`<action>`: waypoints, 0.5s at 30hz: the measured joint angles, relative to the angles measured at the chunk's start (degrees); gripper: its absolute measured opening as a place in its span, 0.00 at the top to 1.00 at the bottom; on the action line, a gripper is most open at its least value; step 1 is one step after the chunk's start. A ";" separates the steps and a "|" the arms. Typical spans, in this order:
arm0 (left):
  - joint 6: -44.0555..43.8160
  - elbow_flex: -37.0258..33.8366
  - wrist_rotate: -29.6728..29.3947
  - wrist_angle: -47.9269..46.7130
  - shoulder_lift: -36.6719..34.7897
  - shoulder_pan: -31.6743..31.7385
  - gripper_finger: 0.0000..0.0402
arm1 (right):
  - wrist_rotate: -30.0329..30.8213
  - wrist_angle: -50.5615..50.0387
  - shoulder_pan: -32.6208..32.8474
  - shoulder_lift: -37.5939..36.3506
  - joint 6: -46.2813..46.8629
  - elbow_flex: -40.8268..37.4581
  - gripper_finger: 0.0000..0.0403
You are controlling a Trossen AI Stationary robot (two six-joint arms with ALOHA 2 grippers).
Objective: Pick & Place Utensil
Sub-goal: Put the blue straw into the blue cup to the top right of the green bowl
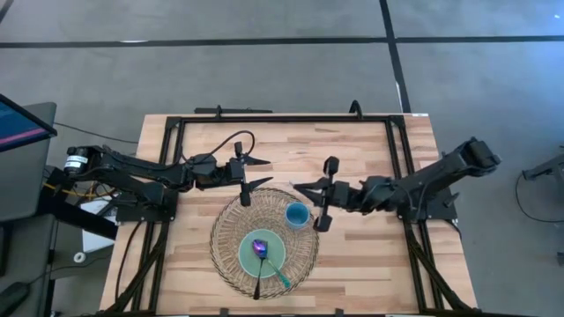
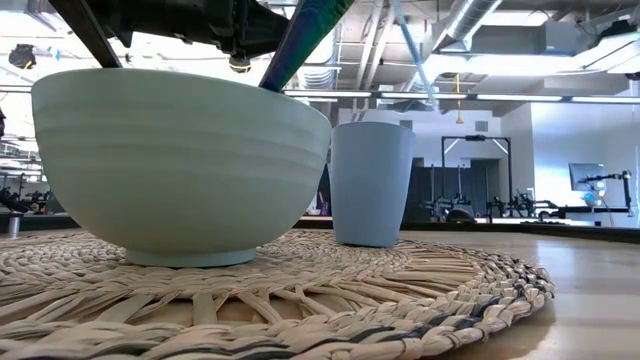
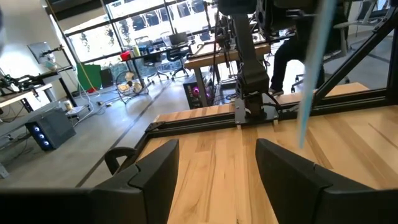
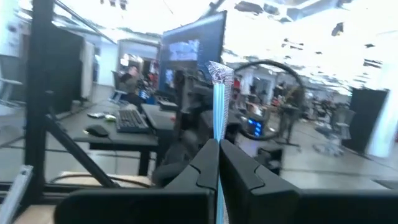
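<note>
My right gripper (image 1: 298, 187) (image 4: 217, 146) hovers just beyond the far rim of the woven placemat (image 1: 229, 264), above the blue cup (image 1: 298, 214) (image 2: 372, 180), and is shut on a thin light blue utensil (image 4: 218, 106) (image 3: 311, 74). The pale green bowl (image 1: 278, 264) (image 2: 180, 160) stands on the placemat. In it lies a spoon (image 1: 261, 249) with a shiny purple head, and a teal handle (image 2: 300, 40) leans over the bowl's rim. My left gripper (image 1: 257, 173) (image 3: 217, 146) hangs open over the placemat's far edge, holding nothing. My right gripper pinches the light blue utensil's shaft (image 4: 217, 134) between its two fingers, coming level from the table's right side, fingers across it. One crinkled end (image 4: 221, 71) sticks out past the fingertips. The utensil is lifted clear and stands nearly upright, its lower end (image 3: 302, 140) free above the table.
A black metal frame (image 1: 282, 119) runs round the wooden table (image 1: 370, 264). Bare wood lies to the right of the placemat and along the far side. Desks, chairs and a seated person (image 3: 292, 56) show in the room beyond.
</note>
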 joint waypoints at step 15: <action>0.00 0.00 0.02 0.00 0.01 0.00 0.47 | -4.98 9.14 -0.76 7.62 2.20 0.00 0.99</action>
